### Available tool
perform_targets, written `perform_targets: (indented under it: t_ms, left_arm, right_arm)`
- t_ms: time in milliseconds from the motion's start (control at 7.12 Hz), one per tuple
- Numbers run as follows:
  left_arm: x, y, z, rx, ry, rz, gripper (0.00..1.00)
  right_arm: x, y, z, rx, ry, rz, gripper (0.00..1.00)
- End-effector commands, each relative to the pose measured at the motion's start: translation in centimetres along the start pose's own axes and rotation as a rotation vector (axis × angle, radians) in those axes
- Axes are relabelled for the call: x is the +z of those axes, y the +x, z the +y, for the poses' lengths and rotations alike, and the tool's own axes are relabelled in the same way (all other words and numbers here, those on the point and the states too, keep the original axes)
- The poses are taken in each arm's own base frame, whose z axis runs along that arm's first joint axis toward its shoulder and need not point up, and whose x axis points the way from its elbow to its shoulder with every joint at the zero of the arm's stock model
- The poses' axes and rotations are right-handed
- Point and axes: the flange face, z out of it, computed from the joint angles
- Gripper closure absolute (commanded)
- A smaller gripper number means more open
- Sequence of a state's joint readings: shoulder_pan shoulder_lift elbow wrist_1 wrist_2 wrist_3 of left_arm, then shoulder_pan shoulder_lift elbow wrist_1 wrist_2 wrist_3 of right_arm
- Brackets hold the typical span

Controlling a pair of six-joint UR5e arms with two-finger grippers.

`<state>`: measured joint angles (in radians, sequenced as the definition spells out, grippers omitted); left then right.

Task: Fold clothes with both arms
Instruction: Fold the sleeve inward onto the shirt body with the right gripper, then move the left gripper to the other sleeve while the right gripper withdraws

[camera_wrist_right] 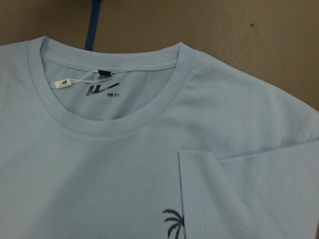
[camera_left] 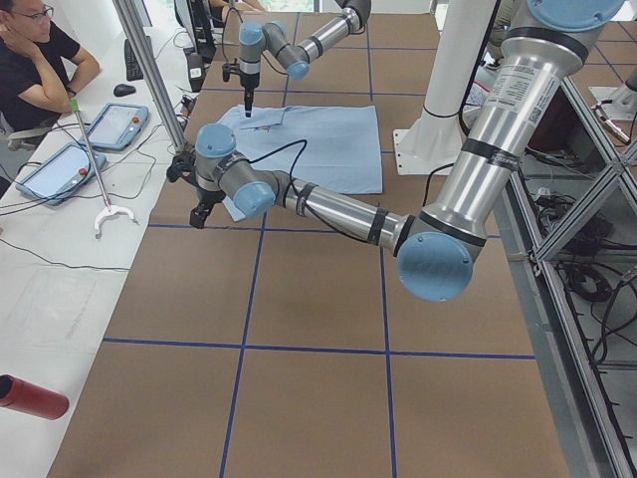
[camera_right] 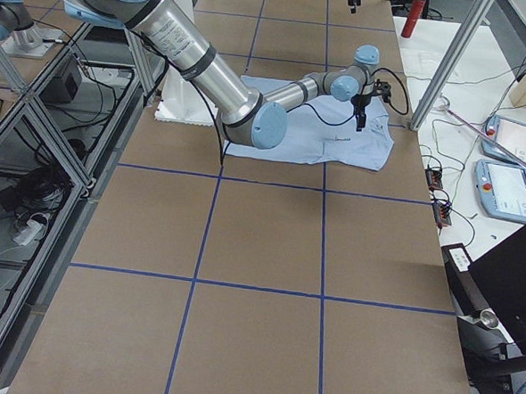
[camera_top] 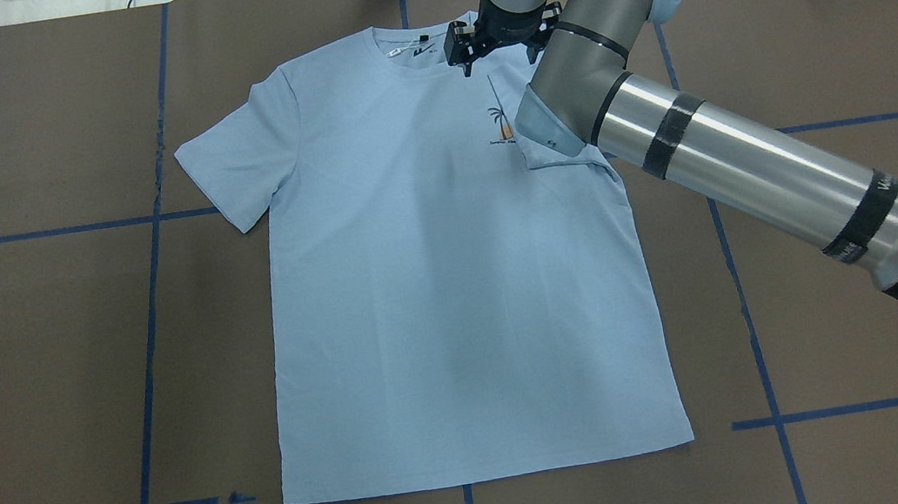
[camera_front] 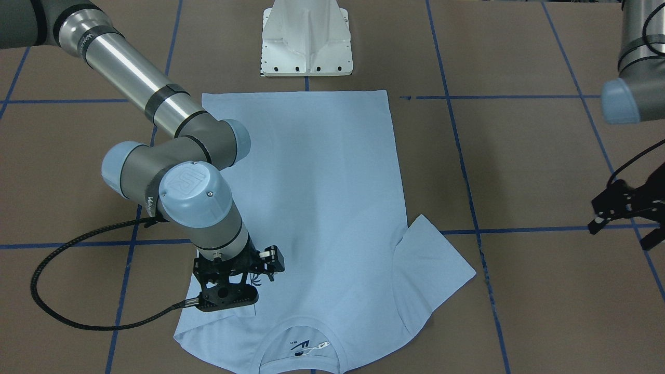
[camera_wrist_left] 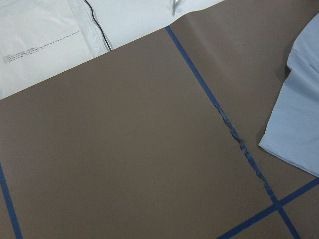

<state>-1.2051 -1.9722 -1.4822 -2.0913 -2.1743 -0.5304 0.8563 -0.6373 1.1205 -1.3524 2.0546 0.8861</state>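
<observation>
The pale light-blue T-shirt (camera_top: pixel 456 304) lies flat and face up on the brown table, its neck at the far side from the robot. It also shows in the front-facing view (camera_front: pixel 322 182). The sleeve on the robot's right (camera_wrist_right: pixel 249 194) lies folded inward over the chest, its edge next to the palm-tree print (camera_top: pixel 500 126). The other sleeve (camera_top: pixel 233 155) lies spread out. My right gripper (camera_top: pixel 501 58) hovers over the folded sleeve near the collar and looks open and empty. My left gripper (camera_front: pixel 622 236) is open and empty above bare table, well off the shirt's left side.
The white pedestal base (camera_front: pixel 306 41) stands at the shirt's hem side. Blue tape lines (camera_wrist_left: pixel 234 134) cross the table. In the exterior left view a seated operator (camera_left: pixel 30 60), tablets (camera_left: pixel 114 124) and a red cylinder (camera_left: pixel 30 396) are on the side bench.
</observation>
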Motion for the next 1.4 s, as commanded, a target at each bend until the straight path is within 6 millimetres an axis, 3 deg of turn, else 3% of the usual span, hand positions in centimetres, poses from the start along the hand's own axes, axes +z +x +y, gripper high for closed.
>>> perform_targets:
  t_ms: [0, 140, 281, 421, 702, 1263]
  left_arm:
    - [6.7, 9.2, 2.2, -0.169, 0.024, -0.01, 0.0]
    - [9.4, 11.7, 1.4, -0.23, 0.048, -0.043, 0.0]
    - [13.8, 14.2, 1.9, -0.255, 0.08, -0.044, 0.0]
    - [16.8, 13.6, 2.3, -0.297, 0.119, -0.045, 0.01]
    - [18.9, 13.7, 3.7, -0.294, 0.141, -0.085, 0.01]
    - [20.1, 14.9, 5.2, -0.282, 0.116, -0.083, 0.11]
  right_arm:
    - [-6.4, 6.1, 4.6, 0.074, -0.076, 0.057, 0.0]
    - [-8.1, 7.2, 5.3, 0.06, -0.095, 0.087, 0.0]
    - [-9.0, 8.4, 5.7, 0.041, -0.091, 0.089, 0.0]
    - [-9.3, 9.6, 6.0, 0.048, -0.093, 0.082, 0.0]
    - [-9.5, 10.2, 7.1, 0.041, -0.094, 0.065, 0.0]
    - [-8.9, 10.5, 7.1, 0.044, -0.098, 0.076, 0.0]
